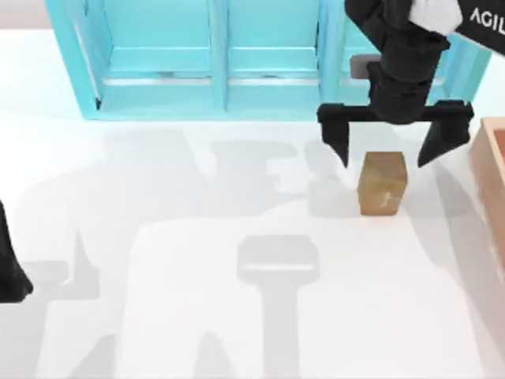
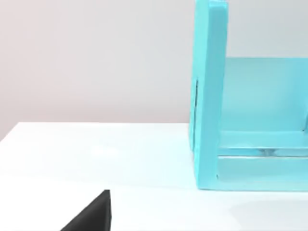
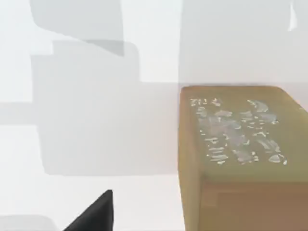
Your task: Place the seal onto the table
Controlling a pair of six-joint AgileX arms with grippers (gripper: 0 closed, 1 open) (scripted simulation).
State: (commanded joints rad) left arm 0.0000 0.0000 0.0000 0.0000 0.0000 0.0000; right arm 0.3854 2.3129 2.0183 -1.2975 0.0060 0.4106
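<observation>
The seal (image 1: 383, 182), a small tan-brown block, stands upright on the white table (image 1: 158, 237) at the right, in front of the turquoise shelf. My right gripper (image 1: 392, 146) hovers just behind and above it, open wide, its two black fingers apart from the block on either side. In the right wrist view the seal (image 3: 240, 154) shows a speckled top face, and one black fingertip (image 3: 94, 214) pokes in. My left gripper (image 1: 12, 272) is parked at the table's left edge; one of its fingertips (image 2: 91, 216) appears in the left wrist view.
A turquoise shelf unit (image 1: 221, 55) with three compartments runs along the back; its side wall (image 2: 209, 96) looms in the left wrist view. A light-orange wooden box (image 1: 491, 181) stands at the right edge, close to the seal.
</observation>
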